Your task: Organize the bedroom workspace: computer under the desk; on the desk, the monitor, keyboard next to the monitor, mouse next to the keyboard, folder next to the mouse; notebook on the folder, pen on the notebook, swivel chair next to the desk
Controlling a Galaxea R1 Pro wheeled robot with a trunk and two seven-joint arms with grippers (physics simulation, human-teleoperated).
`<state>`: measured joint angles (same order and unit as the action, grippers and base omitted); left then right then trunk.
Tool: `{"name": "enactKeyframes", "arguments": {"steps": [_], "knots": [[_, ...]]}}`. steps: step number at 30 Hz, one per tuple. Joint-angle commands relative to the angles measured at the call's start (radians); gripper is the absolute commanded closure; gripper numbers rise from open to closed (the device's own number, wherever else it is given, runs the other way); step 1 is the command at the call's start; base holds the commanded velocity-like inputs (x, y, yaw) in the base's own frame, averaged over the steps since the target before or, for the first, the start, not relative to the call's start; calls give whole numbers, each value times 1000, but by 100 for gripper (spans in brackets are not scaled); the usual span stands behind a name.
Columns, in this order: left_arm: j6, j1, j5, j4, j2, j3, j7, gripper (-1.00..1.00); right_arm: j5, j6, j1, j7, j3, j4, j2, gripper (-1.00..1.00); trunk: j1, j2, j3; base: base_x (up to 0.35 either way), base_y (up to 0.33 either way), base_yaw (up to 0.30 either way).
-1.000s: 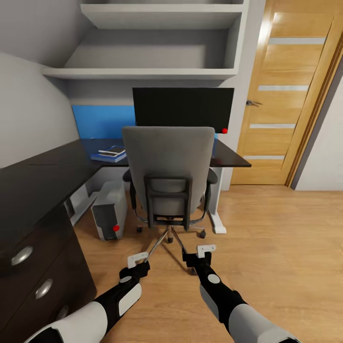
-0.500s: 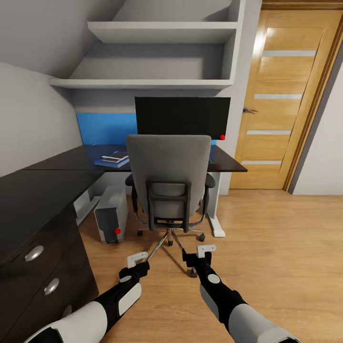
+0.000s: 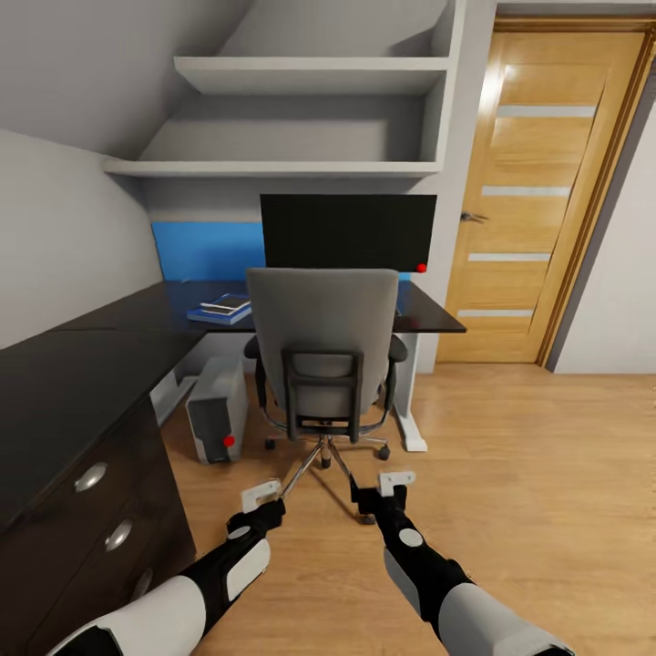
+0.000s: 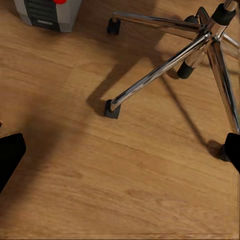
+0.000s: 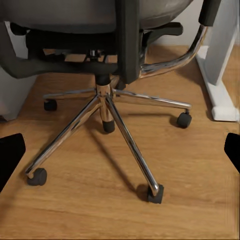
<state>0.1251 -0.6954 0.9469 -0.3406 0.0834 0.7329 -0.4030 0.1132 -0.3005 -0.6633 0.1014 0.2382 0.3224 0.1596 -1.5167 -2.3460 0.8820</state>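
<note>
— What is changing over this last second?

— The whole head view is shifting: the swivel chair (image 3: pixel 323 364), the monitor (image 3: pixel 348 232) and the door (image 3: pixel 547 191) are all looking smaller and further off, and more floor (image 3: pixel 510 474) is showing. That is the camera backing away (base or trunk, I cannot say which), not the things moving; the chair is keeping its place in front of the table (image 3: pixel 137 314).

— And what does that mean for the task?

— I am judging that the robot is making room rather than working on anything. The chair is already sitting next to the table, the computer (image 3: pixel 217 410) is standing on the floor under the table near its left side, and the monitor is on the table at its back edge. A blue stack (image 3: pixel 221 308) is lying on the table left of the monitor; which items it is holding is too small to tell.

— Where is the chair relative to the jaws?

— Ahead of both. The left gripper (image 3: pixel 261 495) and right gripper (image 3: pixel 395 478) are hanging low over the floor, jaws spread apart and holding nothing. In the wrist views the chair base (image 5: pixel 107 112) is lying beyond the dark fingertips (image 4: pixel 10 155), touching neither.
</note>
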Motion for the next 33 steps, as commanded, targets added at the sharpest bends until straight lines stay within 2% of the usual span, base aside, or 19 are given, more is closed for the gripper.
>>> {"name": "enactKeyframes", "arguments": {"steps": [1,6,11,16,18,19,24,27,28,29,33], "knots": [[6,-1,11,3,2,10,-6,-100,10,-16,-1,6,9,-11,0,-100,5,7,-2,-335,0,0],[6,-1,10,27,18,14,-6,-100,10,-114,-1,8,9,-78,0,-100,24,42,-18,-335,0,0],[6,-1,10,91,29,15,-4,-100,12,-228,0,11,5,-160,-3,-100,43,77,-34,-204,0,0],[8,0,10,189,42,16,-3,-100,17,-382,2,14,4,-292,-28,-100,62,112,-49,-40,0,0],[9,6,10,224,44,16,-3,-100,18,-443,16,25,3,-317,-34,-100,70,126,-56,-10,0,0],[10,29,10,247,44,15,-2,-100,18,-487,46,49,3,-330,-39,-100,74,133,-59,-5,0,0],[44,104,10,266,43,14,-2,-100,18,-547,100,118,4,-340,-47,-100,93,168,-74,-2,0,0],[119,157,10,272,40,13,-2,-100,17,-568,122,144,4,-342,-49,-100,104,189,-84,0,0,0],[157,182,10,278,39,13,-2,-100,18,-574,134,151,4,-343,-50,-100,108,196,-87,0,0,0],[220,229,10,303,37,12,-1,-100,22,-577,156,170,3,-345,-52,-100,112,203,-90,0,0,0],[246,281,11,315,28,11,-1,-100,47,-576,169,201,3,-345,-62,-100,127,231,-103,0,0,0]]}}
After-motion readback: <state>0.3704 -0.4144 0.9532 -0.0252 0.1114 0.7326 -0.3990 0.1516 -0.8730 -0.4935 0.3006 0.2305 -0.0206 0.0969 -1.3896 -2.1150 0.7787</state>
